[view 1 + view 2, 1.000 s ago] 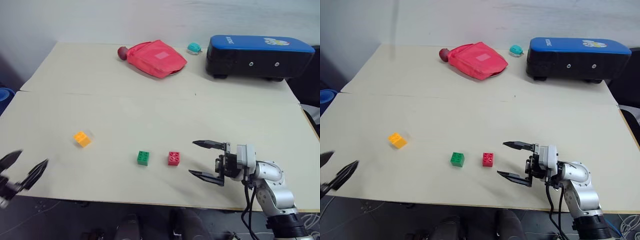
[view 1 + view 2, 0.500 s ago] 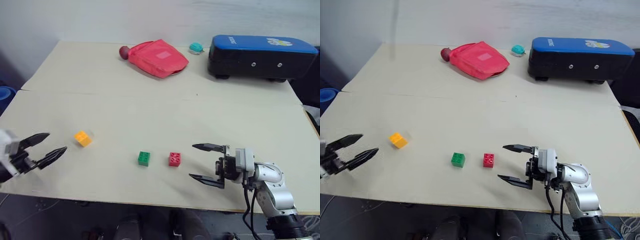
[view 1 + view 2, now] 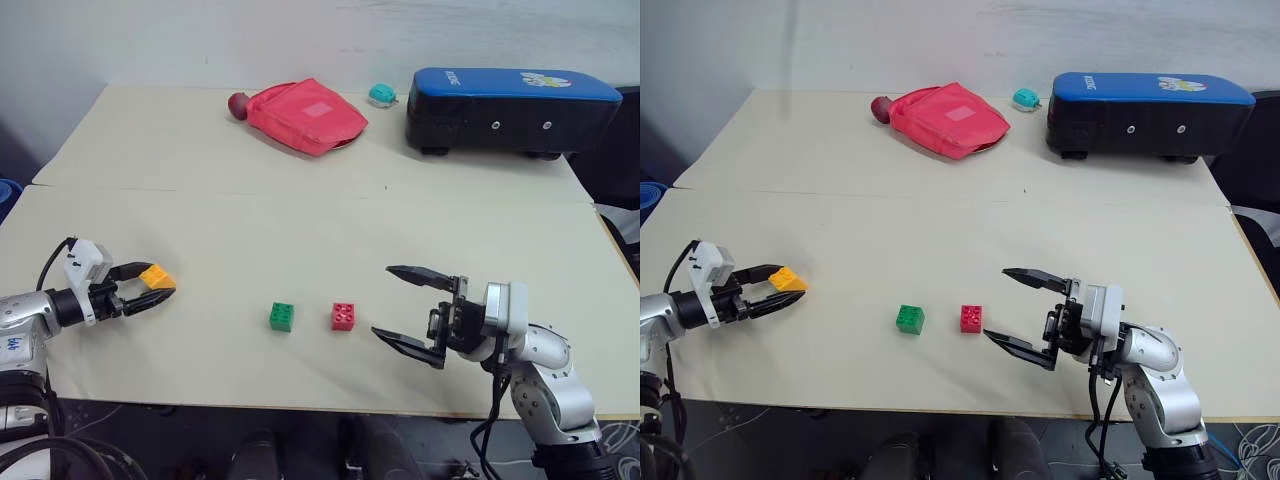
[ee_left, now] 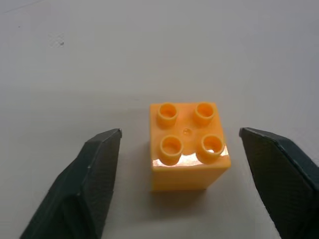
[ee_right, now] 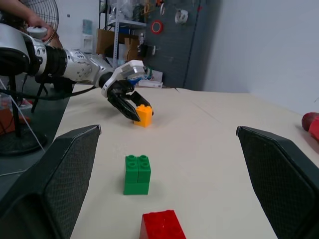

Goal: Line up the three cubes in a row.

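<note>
**Left end effector straddles the yellow-orange cube**

Head views: on the pale bench (image 3: 300, 220), the left end effector (image 3: 150, 287) has one finger on either side of the yellow-orange cube (image 3: 155, 275) near the left edge. The green cube (image 3: 282, 316) and red cube (image 3: 344, 316) sit just beside each other at mid-front – well apart from the yellow-orange one. The right end effector (image 3: 405, 305) hovers near the red cube, jaws spread wide and empty.

Left wrist view: the yellow-orange cube sits studs-up between the two fingers (image 4: 94, 169), with a gap on each side – not gripped.

Right wrist view: the red cube lies nearest, then the green, and the yellow-orange one farthest, at the left end effector's tips.
</note>
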Controlling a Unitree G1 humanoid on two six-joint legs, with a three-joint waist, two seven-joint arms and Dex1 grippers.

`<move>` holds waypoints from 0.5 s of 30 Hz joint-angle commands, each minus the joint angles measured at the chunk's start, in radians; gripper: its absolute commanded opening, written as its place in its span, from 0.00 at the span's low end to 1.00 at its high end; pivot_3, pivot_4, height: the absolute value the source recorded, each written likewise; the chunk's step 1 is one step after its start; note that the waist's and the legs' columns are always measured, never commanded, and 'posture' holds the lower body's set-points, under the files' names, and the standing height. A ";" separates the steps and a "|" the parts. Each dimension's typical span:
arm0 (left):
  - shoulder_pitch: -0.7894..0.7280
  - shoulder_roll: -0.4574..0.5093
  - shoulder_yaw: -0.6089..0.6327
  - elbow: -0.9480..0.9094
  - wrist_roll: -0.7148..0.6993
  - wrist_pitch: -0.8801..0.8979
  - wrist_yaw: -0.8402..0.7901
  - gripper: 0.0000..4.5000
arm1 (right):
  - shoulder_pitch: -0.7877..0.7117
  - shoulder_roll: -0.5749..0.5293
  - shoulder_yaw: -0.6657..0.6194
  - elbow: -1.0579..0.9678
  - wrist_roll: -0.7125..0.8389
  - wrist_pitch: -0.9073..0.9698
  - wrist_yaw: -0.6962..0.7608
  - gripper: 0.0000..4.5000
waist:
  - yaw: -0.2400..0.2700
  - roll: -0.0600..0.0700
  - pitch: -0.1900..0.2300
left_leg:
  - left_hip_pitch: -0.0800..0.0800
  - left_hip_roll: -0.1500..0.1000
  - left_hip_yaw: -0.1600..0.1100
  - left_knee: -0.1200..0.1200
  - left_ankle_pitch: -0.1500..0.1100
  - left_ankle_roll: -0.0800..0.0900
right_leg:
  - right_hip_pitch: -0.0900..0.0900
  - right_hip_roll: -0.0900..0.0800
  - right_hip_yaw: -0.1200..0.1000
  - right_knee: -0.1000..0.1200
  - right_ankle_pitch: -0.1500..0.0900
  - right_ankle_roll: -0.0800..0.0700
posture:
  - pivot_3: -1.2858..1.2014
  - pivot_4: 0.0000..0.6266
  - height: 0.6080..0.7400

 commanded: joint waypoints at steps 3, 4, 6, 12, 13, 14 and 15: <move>-0.027 0.016 -0.001 0.040 -0.004 -0.071 -0.068 0.43 | -0.001 -0.022 -0.017 -0.047 0.003 0.009 -0.010 1.00 | 0.008 0.000 0.000 | -0.001 0.000 0.000 0.000 0.000 0.000 | -0.001 0.000 0.000 0.000 0.000 0.000 | 0.52 0.24 1.00; -0.030 0.013 -0.011 0.027 -0.007 -0.087 -0.096 0.36 | 0.000 -0.029 -0.022 -0.049 0.001 0.012 -0.011 1.00 | 0.010 0.000 0.000 | -0.002 0.000 0.000 0.001 0.000 0.000 | -0.002 0.000 0.000 0.001 0.000 0.000 | 0.52 0.24 1.00; -0.036 0.006 -0.028 0.005 -0.008 -0.114 -0.140 0.33 | 0.002 -0.043 -0.031 -0.049 0.004 0.016 -0.013 1.00 | 0.012 0.000 0.000 | -0.002 0.000 0.000 0.002 0.000 0.000 | -0.003 0.000 0.000 0.001 0.000 0.000 | 0.52 0.24 1.00; -0.103 -0.019 -0.249 -0.082 0.028 -0.329 -0.418 0.33 | 0.051 -0.146 -0.083 -0.030 0.008 0.022 0.055 1.00 | 0.024 0.000 0.000 | -0.004 -0.001 0.000 0.003 0.000 0.000 | -0.003 0.000 -0.001 0.001 0.000 0.000 | 0.52 0.24 1.00; -0.121 -0.018 -0.297 -0.079 0.023 -0.355 -0.431 0.33 | 0.058 -0.160 -0.091 -0.026 0.009 0.022 0.065 1.00 | 0.025 0.000 0.000 | -0.005 -0.001 0.000 0.004 0.001 0.000 | -0.003 0.000 -0.001 0.001 0.000 0.000 | 0.52 0.24 1.00; -0.147 -0.017 -0.346 -0.067 0.012 -0.378 -0.435 0.33 | 0.065 -0.172 -0.099 -0.024 0.012 0.028 0.069 1.00 | 0.027 0.000 0.000 | -0.004 -0.001 0.001 0.005 0.000 0.000 | -0.003 0.000 0.000 0.001 0.000 0.000 | 0.52 0.24 1.00; -0.178 -0.017 -0.393 -0.048 0.004 -0.388 -0.435 0.33 | 0.072 -0.182 -0.107 -0.025 0.016 0.035 0.073 1.00 | 0.026 0.000 0.000 | -0.005 -0.001 0.001 0.005 0.000 0.000 | -0.003 0.000 0.000 0.001 0.000 0.001 | 0.52 0.24 1.00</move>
